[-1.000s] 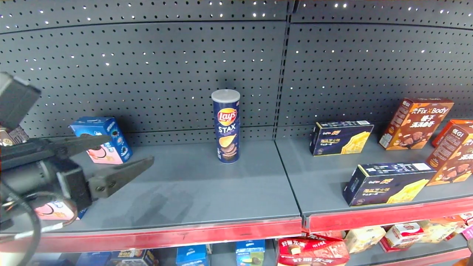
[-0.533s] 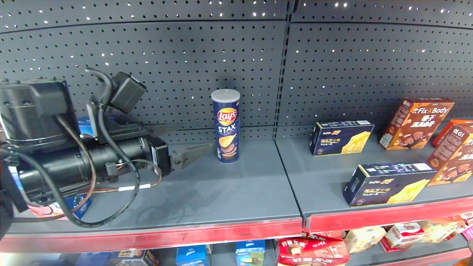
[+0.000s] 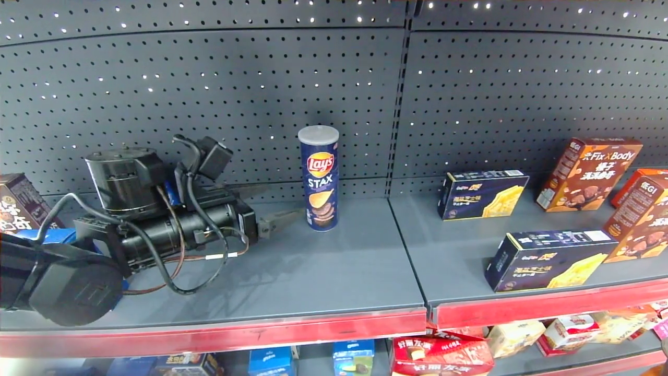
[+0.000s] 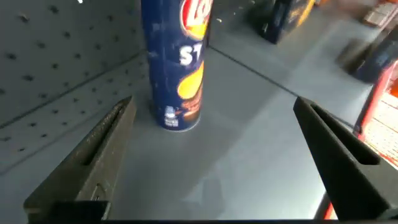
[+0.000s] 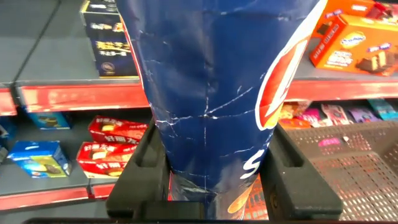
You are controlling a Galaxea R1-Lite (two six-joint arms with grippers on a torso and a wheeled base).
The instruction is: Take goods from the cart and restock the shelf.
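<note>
**A:** What is the largest thing here?
**B:** A grey metal shelf with a red front lip. The left gripper lies low over it, its fingers spread wide around nothing.
**A:** And the right gripper?
**B:** The right gripper has its fingers pinching a dark blue crinkled chip can, held in front of the shelves.
**A:** Where is the other can?
**B:** The tall blue cylindrical chip can with a pale lid stands upright on the shelf near the pegboard back, just beyond the left gripper and apart from it.
</note>
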